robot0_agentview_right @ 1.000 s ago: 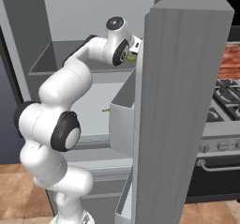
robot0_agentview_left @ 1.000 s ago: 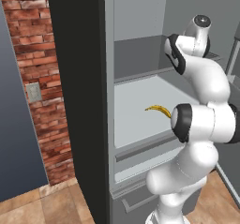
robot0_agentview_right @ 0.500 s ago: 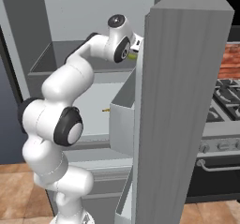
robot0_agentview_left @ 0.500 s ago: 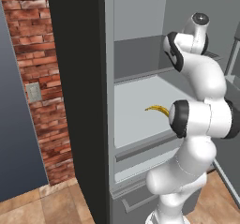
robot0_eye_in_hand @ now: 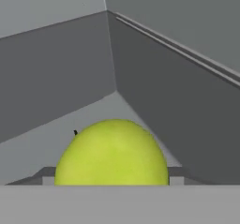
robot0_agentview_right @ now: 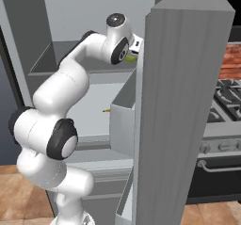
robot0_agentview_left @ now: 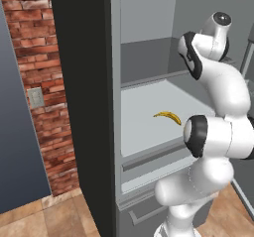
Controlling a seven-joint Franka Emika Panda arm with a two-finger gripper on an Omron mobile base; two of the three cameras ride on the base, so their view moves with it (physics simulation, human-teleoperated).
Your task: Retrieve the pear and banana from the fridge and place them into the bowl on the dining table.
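The fridge (robot0_agentview_left: 144,107) stands with its door (robot0_agentview_right: 183,106) swung wide, grey outside and light grey within, beside a red brick wall (robot0_agentview_left: 34,82) that carries a small grey switch plate (robot0_agentview_left: 35,97). No brand, label or writing can be read on any of it.

The white arm (robot0_agentview_left: 218,82) reaches up into the upper shelf (robot0_agentview_right: 61,66) of the fridge, toward its right rear corner. A stove (robot0_agentview_right: 226,125) with knobs stands to the right of the open door.

The banana (robot0_agentview_left: 167,116) lies on the middle shelf (robot0_agentview_left: 144,117), well below the hand.

The pear (robot0_eye_in_hand: 112,153), yellow-green, sits on the upper shelf near the corner, filling the space right before the hand (robot0_agentview_right: 133,50), and a sliver of it peeks out beside the hand from the right. Whether the hand grips the pear or merely brackets it, I cannot tell.
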